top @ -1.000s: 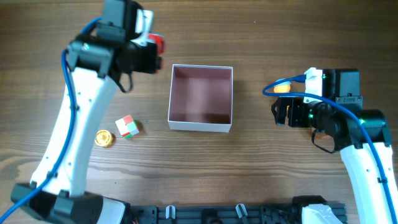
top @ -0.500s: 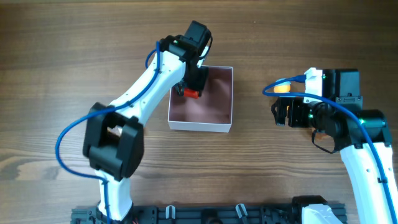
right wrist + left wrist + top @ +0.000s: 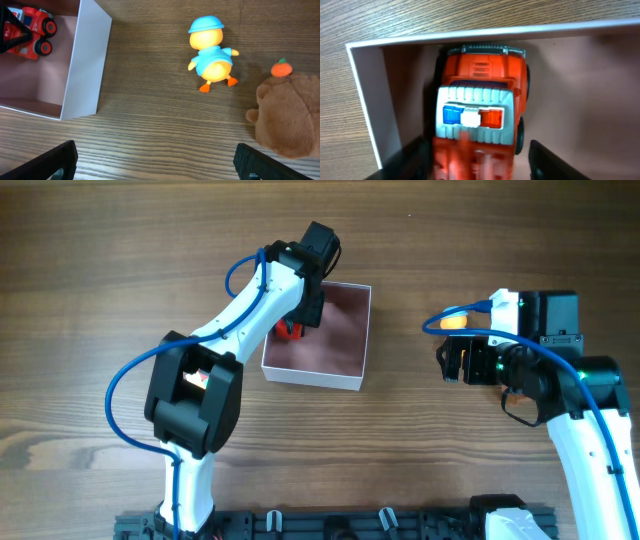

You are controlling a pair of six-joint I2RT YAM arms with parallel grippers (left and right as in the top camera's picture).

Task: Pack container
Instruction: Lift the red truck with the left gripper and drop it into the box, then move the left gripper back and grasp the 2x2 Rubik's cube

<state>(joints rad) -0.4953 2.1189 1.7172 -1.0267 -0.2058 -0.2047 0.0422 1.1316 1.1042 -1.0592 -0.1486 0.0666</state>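
Note:
The container (image 3: 312,380) is a square white box with a pink inside, left of the table's middle. A red toy truck (image 3: 288,330) with a blue, white and red light bar lies in its far left corner. In the left wrist view the truck (image 3: 480,100) fills the box corner (image 3: 370,100). My left gripper (image 3: 302,318) reaches into the box. Its fingers (image 3: 475,167) stand either side of the truck, with a gap on the right side. My right gripper (image 3: 455,362) is open and empty over bare wood (image 3: 157,165), right of the box (image 3: 82,70).
A yellow duck toy in blue (image 3: 212,55) lies on the table right of the box; it also shows in the overhead view (image 3: 455,323). A brown plush with a small orange on top (image 3: 290,115) lies beside it. A coloured cube (image 3: 200,377) peeks from under my left arm.
My left arm carried the truck from the far left of the table into the box, then toward the box's far left corner. The box shifted a little left. The right arm has not moved.

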